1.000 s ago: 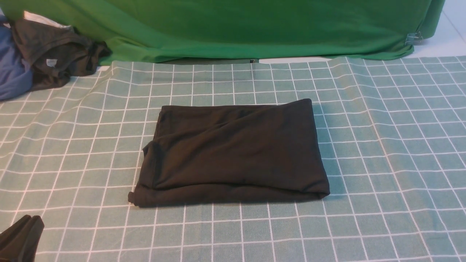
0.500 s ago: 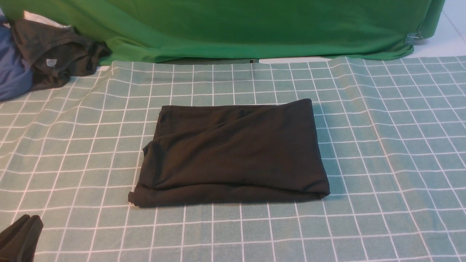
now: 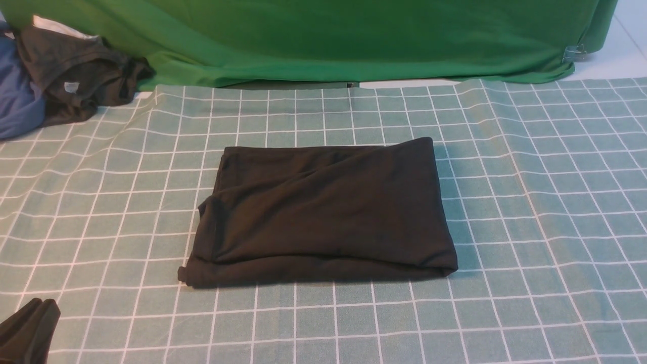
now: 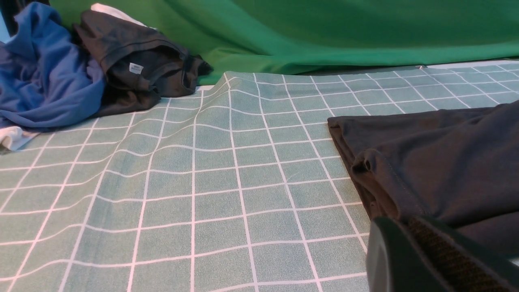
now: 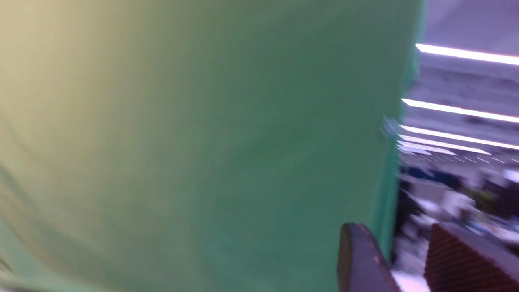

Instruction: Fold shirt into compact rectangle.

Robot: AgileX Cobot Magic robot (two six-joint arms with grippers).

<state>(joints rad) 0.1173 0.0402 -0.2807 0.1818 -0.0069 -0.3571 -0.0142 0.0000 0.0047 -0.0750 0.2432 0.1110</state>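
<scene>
Shirt (image 3: 323,210) folded, left hand (image 3: 31,323) well apart

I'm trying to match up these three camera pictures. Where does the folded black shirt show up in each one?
Front view: the shirt lies folded in the middle of the checked cloth.
Left wrist view: its edge fills the right side, behind the left gripper.
Right wrist view: not in it; mostly blurred green.
Shared landmark: the green cloth, also.
</scene>
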